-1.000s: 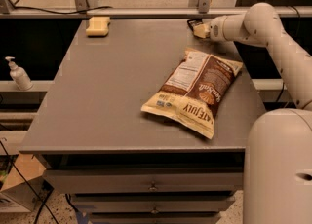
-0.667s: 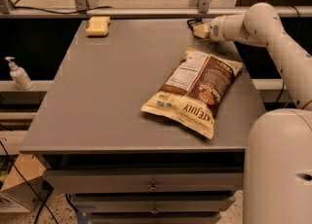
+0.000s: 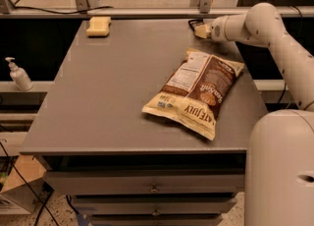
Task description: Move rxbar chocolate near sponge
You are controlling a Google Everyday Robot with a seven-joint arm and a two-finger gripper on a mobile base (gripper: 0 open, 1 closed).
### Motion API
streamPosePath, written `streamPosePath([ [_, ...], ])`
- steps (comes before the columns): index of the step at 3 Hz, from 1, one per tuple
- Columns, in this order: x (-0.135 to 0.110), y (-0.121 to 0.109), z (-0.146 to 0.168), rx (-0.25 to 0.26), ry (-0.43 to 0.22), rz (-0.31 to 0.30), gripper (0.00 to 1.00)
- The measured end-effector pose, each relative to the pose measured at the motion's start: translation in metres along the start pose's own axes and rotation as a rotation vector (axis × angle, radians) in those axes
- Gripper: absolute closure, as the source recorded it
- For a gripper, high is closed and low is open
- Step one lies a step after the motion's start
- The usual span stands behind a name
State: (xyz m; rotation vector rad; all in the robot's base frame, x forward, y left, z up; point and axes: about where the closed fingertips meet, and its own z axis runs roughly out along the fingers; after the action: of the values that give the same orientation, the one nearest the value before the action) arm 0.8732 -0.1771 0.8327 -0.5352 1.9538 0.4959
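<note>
The rxbar chocolate (image 3: 194, 23) is a small dark shape at the far right of the grey table (image 3: 113, 97), mostly covered by my gripper. My gripper (image 3: 200, 29) is at the end of the white arm (image 3: 255, 23) that reaches in from the right, and it sits right at the bar. The sponge (image 3: 98, 26) is a pale yellow block at the far left of the table, far from the gripper and the bar.
A large cream-and-brown chip bag (image 3: 196, 92) lies on the right half of the table. A white pump bottle (image 3: 18, 74) stands on a ledge off the table's left side. A metal rail (image 3: 147, 11) runs behind the table. Drawers (image 3: 154, 185) are below the front edge.
</note>
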Motion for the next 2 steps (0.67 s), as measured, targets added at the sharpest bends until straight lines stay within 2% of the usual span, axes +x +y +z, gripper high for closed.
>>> streamPosePath([
  [2,0.0,0.0,0.0,0.0,0.0,0.0,0.36],
])
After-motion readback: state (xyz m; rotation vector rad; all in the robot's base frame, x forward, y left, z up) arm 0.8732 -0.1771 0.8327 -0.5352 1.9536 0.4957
